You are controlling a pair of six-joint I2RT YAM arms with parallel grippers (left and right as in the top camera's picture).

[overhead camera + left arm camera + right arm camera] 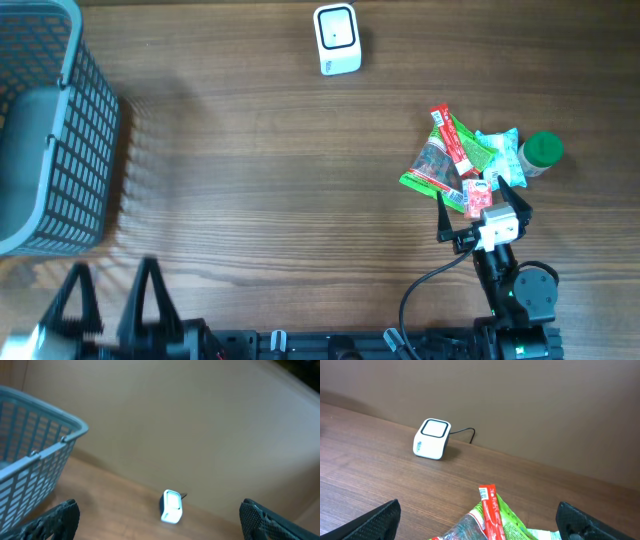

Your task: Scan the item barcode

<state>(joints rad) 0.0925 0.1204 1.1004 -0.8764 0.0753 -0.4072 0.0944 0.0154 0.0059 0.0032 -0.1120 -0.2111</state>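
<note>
Done: nothing yet.
Remaining: grasp a colourful plastic snack packet (435, 165), show it to the white boxy scanner (337, 38).
Claws: left claw (112, 287) and right claw (478, 203) both wide, empty.

Directly ahead of the right hand (478, 205), snack packets (450, 160) and a green-capped bottle (541, 151) crowd the worktop (250, 180). To its left, bare wood runs up to the scanner (337, 40) far ahead. Just ahead of the left hand (112, 288) the mesh basket (70, 150) blocks the way; free worktop lies to its right.

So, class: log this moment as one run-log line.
left gripper open | right gripper open by snack packets | scanner: no item
</note>
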